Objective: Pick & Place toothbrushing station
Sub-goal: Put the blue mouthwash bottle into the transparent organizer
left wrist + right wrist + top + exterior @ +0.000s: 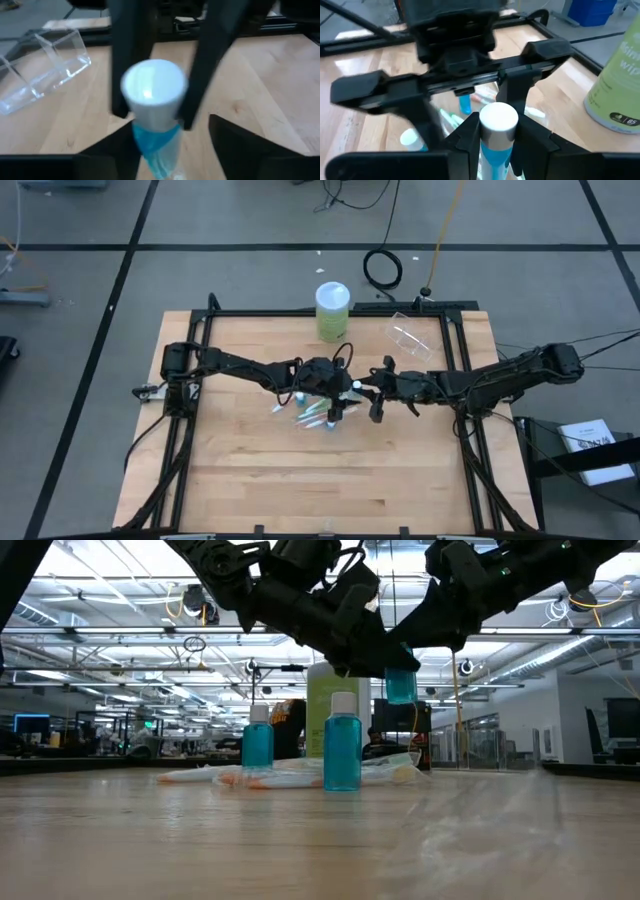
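Observation:
A small teal tube with a white cap (497,120) hangs in the air over the middle of the table, and my right gripper (497,141) is shut on it. My left gripper (170,145) faces it from the table's left. It is open, with a finger on either side of the tube's teal body (155,150). Two more teal tubes (257,742) (342,752) stand on the table below. Several thin toothbrushes (290,778) lie flat beside them. The clear plastic box with dividers sits at the far right. My right gripper pinches the tube just under its white cap (496,146) between its two fingers (125,75). The fingers come nearly level from the table's right and lie across the tube. The tube stays upright, cap up. Its teal body (400,686) hangs clear above the table.
A lime-green cylinder with a white lid (332,310) stands at the table's far edge, behind the two grippers. A black frame (455,360) runs along the table's sides. Bare wood lies toward the near edge.

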Available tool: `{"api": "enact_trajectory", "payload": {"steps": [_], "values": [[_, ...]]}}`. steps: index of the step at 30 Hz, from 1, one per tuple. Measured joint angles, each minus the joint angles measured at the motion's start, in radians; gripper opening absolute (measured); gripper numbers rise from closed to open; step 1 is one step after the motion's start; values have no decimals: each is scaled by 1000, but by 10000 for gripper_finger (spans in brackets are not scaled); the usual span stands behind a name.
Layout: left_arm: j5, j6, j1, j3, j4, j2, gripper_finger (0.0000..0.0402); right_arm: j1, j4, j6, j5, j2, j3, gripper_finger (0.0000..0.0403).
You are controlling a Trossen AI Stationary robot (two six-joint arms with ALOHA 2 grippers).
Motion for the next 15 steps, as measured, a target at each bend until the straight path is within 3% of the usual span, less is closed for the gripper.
{"api": "enact_trajectory", "payload": {"steps": [8,15], "values": [[-18,9,-5,0,-8,-44,325,-62,-76,-40,56,-104,1,89],[-152,10,-13,0,-38,-143,354,-180,-223,-62,172,-208,-3,89]]}}
